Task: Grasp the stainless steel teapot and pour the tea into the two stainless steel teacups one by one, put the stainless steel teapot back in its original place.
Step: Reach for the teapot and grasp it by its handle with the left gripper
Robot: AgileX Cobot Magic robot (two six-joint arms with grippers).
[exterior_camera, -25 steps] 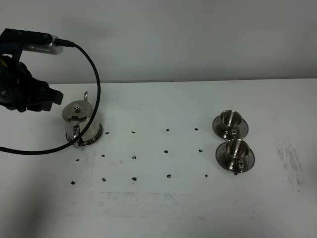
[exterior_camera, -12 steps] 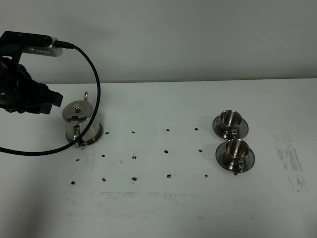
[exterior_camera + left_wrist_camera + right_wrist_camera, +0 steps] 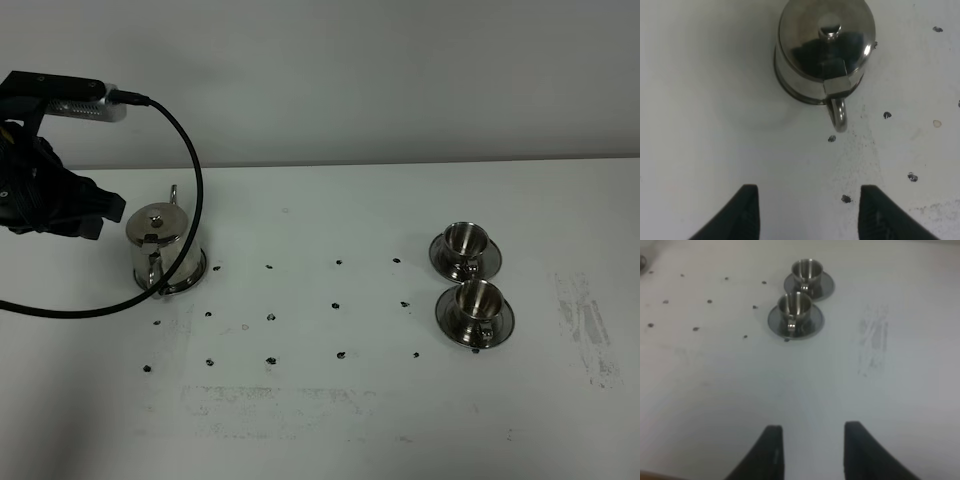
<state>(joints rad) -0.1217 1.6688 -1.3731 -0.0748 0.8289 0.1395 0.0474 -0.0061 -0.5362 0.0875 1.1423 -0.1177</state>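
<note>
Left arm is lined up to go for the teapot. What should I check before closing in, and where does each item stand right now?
1. Left gripper jaws open and empty: ok.
2. Stainless steel teapot upright on the table, lid on: ok.
3. Handle turned toward the jaws, nothing between them: ok.
4. Jaws around the handle: not ok, they stand short of it.
5. Both teacups upright: ok.
6. Tea inside the teapot: cannot tell, the lid hides it.
</note>
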